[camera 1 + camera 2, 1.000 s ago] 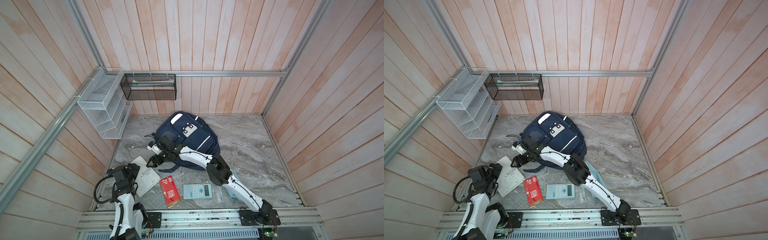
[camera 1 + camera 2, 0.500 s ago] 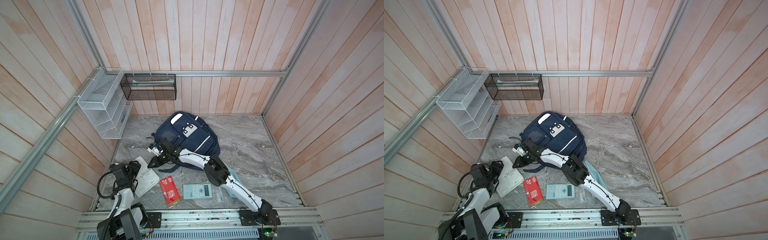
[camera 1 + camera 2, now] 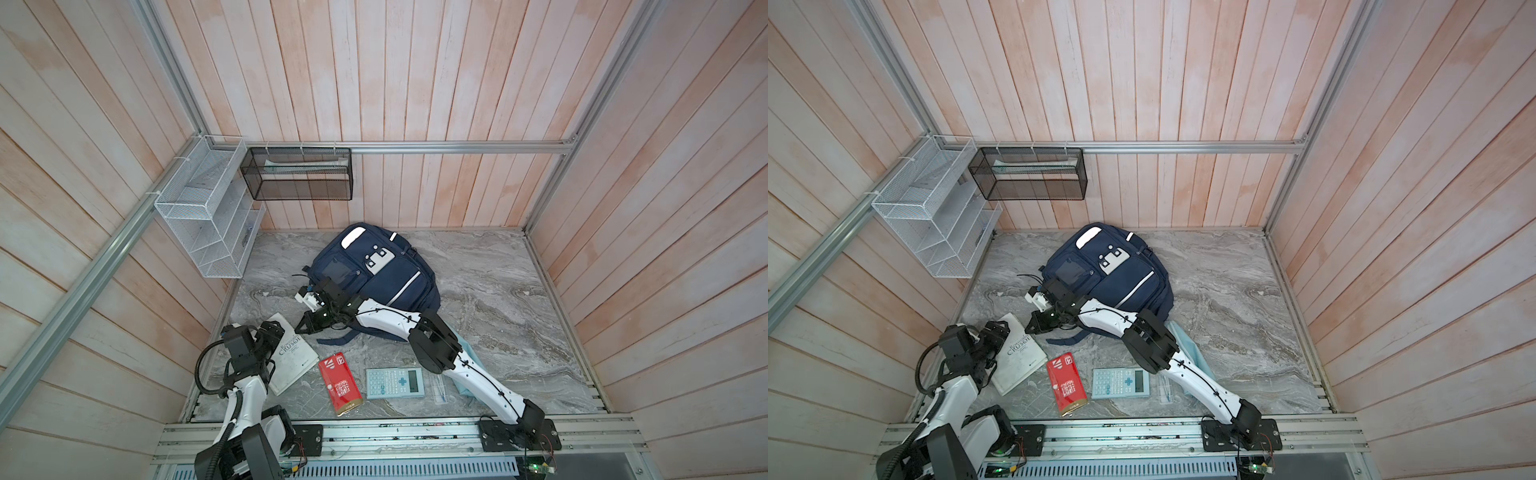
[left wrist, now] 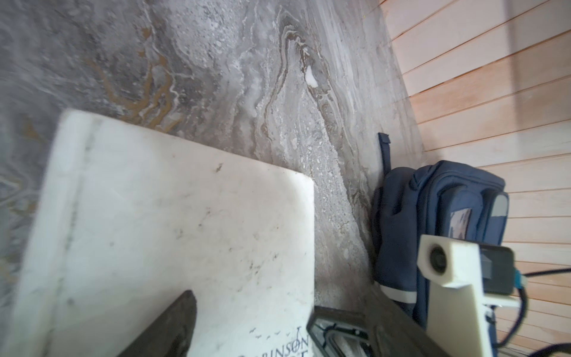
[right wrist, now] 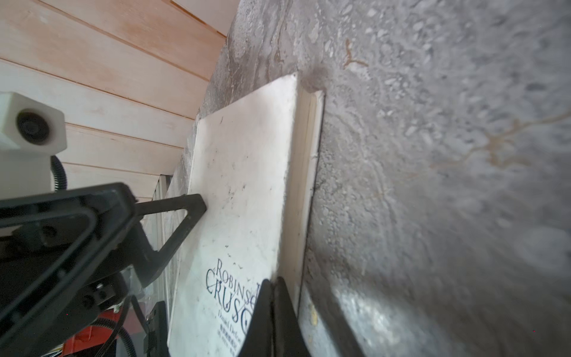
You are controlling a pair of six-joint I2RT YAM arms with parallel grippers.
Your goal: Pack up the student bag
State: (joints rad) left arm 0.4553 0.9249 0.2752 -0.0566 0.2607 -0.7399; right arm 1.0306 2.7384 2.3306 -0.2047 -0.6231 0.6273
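- On the gray marble table [image 3: 490, 291], toward the back wall, we see the student bag [image 3: 374, 272]. It lies flat with its front pockets up.
- We see the right arm reach over the bag's near edge. The right gripper [image 3: 302, 328] sits at a corner of a white book [image 3: 291, 357].
- Its fingers [image 5: 262, 309] are pressed tight together, and we see nothing between them.
- We find the left gripper [image 3: 270, 332] at the book's other side, close to the left wall. Its two fingers stand wide apart, and one of them is at the cover near the edge.
- We can read "Robinson Crusoe" on the book. It lies flat near the front left of the table, apart from the bag.
- We see a red packet [image 3: 340, 384] just beside the book, then a calculator [image 3: 395, 383], both along the front.
- We spot a light blue pouch [image 3: 1187, 345] peeking out from under the right arm.
- We see a white wire shelf [image 3: 208, 216] and a black mesh basket [image 3: 297, 174] hanging on the walls above the table.
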